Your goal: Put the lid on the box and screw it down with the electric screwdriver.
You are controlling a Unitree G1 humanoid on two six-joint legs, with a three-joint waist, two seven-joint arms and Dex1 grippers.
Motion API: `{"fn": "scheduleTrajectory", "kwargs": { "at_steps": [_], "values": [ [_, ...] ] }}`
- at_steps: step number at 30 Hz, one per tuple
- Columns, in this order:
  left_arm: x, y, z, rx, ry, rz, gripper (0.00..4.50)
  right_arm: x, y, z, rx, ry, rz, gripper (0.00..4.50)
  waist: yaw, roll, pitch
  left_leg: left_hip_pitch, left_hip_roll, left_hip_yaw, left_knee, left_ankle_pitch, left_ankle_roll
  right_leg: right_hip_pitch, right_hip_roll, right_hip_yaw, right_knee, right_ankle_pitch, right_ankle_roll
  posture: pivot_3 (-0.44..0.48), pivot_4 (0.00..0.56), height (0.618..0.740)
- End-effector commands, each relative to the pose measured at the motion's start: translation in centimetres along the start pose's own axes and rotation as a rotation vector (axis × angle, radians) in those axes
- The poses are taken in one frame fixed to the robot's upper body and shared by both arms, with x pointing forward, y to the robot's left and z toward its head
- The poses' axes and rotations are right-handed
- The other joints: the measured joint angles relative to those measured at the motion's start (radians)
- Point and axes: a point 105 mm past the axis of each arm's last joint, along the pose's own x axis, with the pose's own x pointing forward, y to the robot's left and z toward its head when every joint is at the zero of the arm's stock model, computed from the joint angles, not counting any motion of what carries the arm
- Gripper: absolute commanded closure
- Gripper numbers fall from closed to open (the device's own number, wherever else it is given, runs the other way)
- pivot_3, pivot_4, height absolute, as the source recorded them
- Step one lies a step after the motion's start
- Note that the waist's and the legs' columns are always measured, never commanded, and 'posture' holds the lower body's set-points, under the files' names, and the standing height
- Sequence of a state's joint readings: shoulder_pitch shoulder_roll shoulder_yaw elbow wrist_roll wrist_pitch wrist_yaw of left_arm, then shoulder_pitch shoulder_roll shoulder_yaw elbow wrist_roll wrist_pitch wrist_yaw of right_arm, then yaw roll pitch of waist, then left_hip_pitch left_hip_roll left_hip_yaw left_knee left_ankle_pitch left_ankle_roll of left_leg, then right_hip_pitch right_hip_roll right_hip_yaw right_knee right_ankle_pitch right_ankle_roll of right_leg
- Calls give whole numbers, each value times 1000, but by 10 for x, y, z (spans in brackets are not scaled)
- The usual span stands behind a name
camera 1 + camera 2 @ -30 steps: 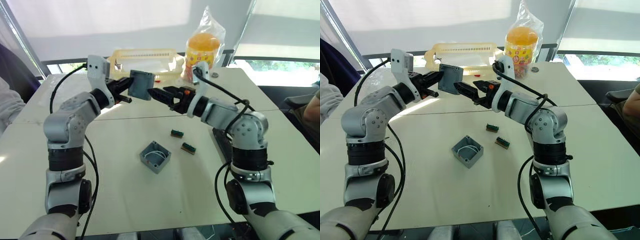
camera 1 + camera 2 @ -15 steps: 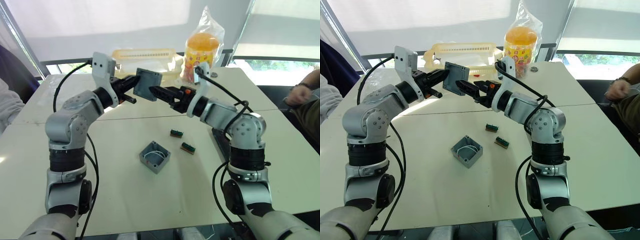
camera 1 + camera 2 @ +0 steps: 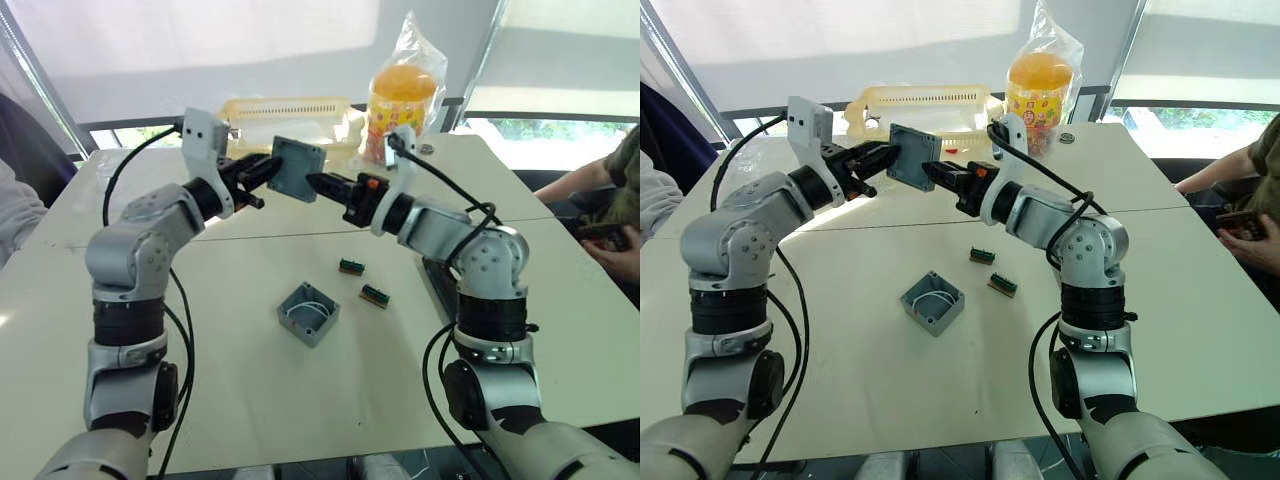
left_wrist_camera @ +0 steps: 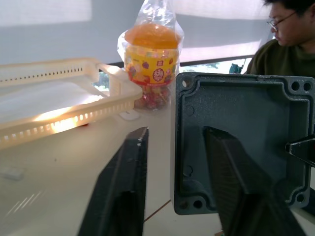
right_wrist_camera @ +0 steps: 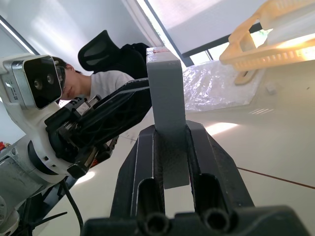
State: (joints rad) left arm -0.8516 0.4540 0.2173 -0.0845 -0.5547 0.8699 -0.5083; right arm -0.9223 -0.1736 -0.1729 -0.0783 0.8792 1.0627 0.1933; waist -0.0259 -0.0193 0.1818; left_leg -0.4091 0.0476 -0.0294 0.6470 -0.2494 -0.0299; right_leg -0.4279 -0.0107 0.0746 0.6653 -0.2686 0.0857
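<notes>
Grey-blue lid [image 3: 296, 168] half hidden between both grippers' fingers [image 5: 147, 162].

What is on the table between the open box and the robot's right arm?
Two small green blocks lie on the white table between the box and the right arm, apart from both, as the left eye view shows.

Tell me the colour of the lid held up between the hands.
Grey-blue, plain; the lid shows best in the left wrist view.
</notes>
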Motion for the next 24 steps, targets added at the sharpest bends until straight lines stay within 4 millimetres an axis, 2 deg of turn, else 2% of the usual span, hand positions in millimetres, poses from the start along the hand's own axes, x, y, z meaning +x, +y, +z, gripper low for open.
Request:
{"fn": "scheduleTrajectory", "kwargs": {
  "at_steps": [1,4,6,10,13,16,18,24],
  "values": [
    [-25,5,21,-33,-59,-45,1481,-11,18,25,-143,-109,42,4387,-7,0,0,0,0,0,0,0,0,0,0,0,0,0,0,0,150,740],
    [-46,16,19,-8,-33,-23,1481,-22,22,28,-331,-137,7,4387,-18,0,0,0,0,0,-1,0,0,0,0,0,-1,0,0,0,150,740],
    [-64,19,17,9,-1,-43,1481,-34,29,19,-629,-126,-4,4387,-19,0,0,0,0,0,-1,0,0,0,0,0,-1,0,0,0,150,740],
    [-98,15,-15,-26,210,-164,1481,-57,43,-23,-1076,-45,30,4387,-21,0,1,0,0,0,-2,0,0,-1,0,0,-2,-1,0,0,150,740],
    [-113,14,-32,-48,319,-215,1481,-68,43,-51,-1339,11,48,4387,-20,0,1,0,0,1,-2,0,0,-1,0,0,-2,-2,-1,0,150,740],
    [-116,17,-48,2,418,-221,1481,-78,37,-75,-1600,50,57,4387,-12,-1,1,0,0,1,-1,0,0,-1,0,0,-2,-3,-4,0,150,740],
    [-114,12,-51,7,438,-260,1481,-84,37,-91,-1709,53,79,4387,-9,-1,1,0,0,1,-1,0,0,0,-1,1,-3,-4,-5,0,150,740],
    [-103,2,-53,44,468,-343,1481,-88,29,-117,-1801,90,95,4387,-14,-2,1,0,0,2,0,0,0,0,0,1,-3,-4,-4,0,150,740]
  ]
}}
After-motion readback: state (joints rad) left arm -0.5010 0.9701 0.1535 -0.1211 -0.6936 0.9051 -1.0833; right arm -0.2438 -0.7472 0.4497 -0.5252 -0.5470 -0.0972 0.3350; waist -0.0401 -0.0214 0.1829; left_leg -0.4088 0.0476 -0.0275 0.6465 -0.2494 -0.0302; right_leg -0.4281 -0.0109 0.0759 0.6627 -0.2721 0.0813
